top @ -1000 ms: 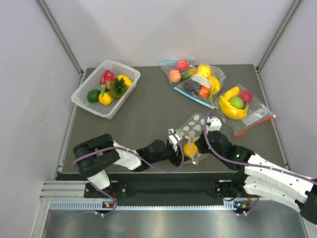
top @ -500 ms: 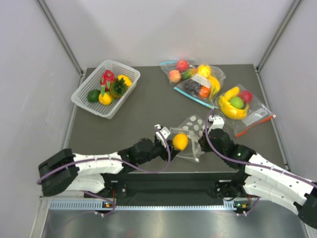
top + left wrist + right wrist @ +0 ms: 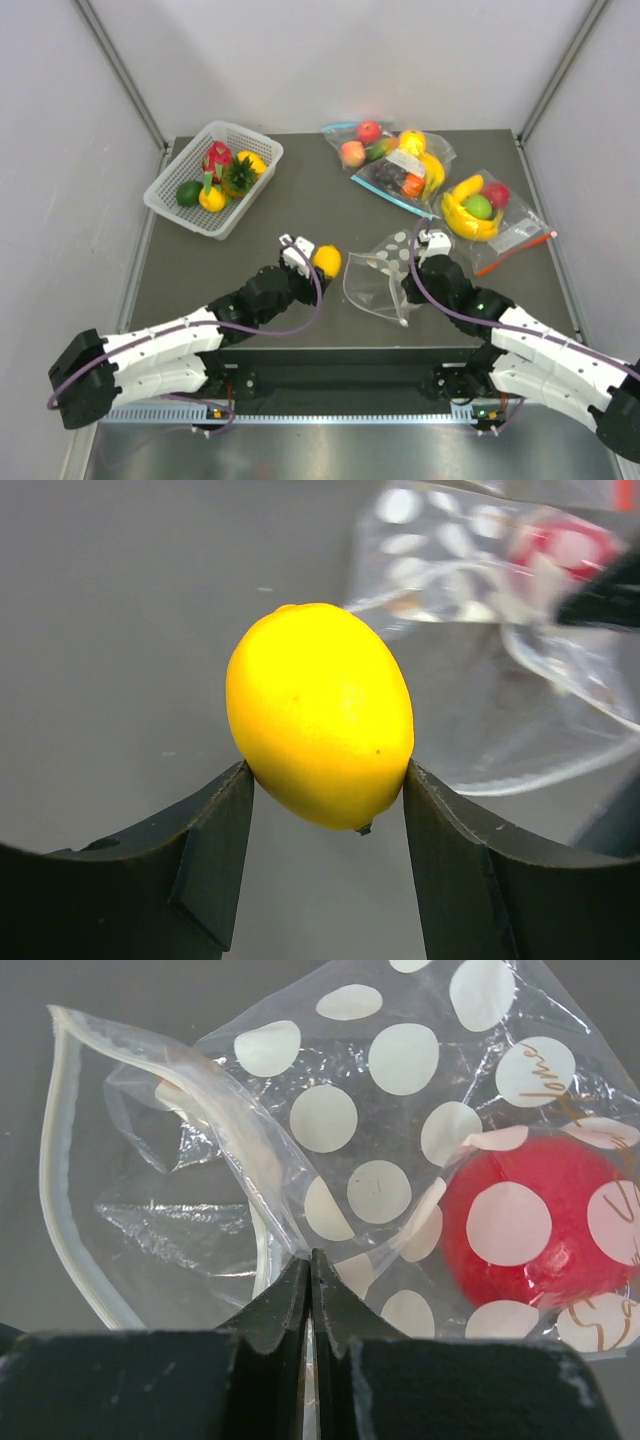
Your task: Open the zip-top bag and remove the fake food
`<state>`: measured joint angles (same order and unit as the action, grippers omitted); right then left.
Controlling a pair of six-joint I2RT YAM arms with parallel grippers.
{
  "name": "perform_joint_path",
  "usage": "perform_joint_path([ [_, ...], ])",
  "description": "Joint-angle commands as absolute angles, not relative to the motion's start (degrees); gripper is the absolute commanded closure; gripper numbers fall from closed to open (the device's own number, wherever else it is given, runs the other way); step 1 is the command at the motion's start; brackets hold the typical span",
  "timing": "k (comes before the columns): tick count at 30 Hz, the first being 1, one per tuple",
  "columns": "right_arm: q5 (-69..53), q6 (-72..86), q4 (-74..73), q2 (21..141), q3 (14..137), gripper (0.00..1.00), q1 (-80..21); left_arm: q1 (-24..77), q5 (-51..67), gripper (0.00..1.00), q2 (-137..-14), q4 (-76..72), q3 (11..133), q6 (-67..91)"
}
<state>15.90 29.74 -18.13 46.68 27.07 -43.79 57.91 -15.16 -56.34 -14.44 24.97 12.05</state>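
Note:
The zip-top bag (image 3: 380, 275), clear with white dots, lies near the table's front with its mouth gaping toward the left. My right gripper (image 3: 412, 288) is shut on a fold of the bag (image 3: 400, 1110) near its zip edge, the fingertips (image 3: 298, 1285) pressed together on the plastic. A small red piece (image 3: 540, 1225) of fake food sits inside the bag. My left gripper (image 3: 312, 258) is outside the bag, to its left and above the table. It is shut on a yellow rounded fruit (image 3: 320, 710), held between both fingers (image 3: 215, 850). The bag (image 3: 500, 610) shows blurred behind it.
A white basket (image 3: 256, 193) at the back left holds several toy fruits. Two other clear bags of fruit lie at the back right, one with a blue strip (image 3: 400, 165) and one with a red-orange strip (image 3: 485, 210). Grey walls close in both sides.
My left gripper has pulled the yellow fruit out of the bag's mouth and carried it left and farther back. The right gripper has kept its pinch on the bag.

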Motion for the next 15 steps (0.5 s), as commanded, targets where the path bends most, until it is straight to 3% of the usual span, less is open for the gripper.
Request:
perform_joint_path([
  [1,15.03,28.39,-15.38,46.76,30.15,1.0,-42.89,51.79,-17.84,0.98,-53.97,-9.33,30.39,13.0],
  [9,12.75,27.34,-14.15,47.2,29.53,1.0,-41.75,23.66,-17.3,0.95,-50.01,-1.67,38.93,17.23],
  [15,10.11,26.81,-12.31,47.9,29.18,1.0,-40.96,6.17,-9.15,0.94,-58.52,-5.18,43.06,17.4],
])
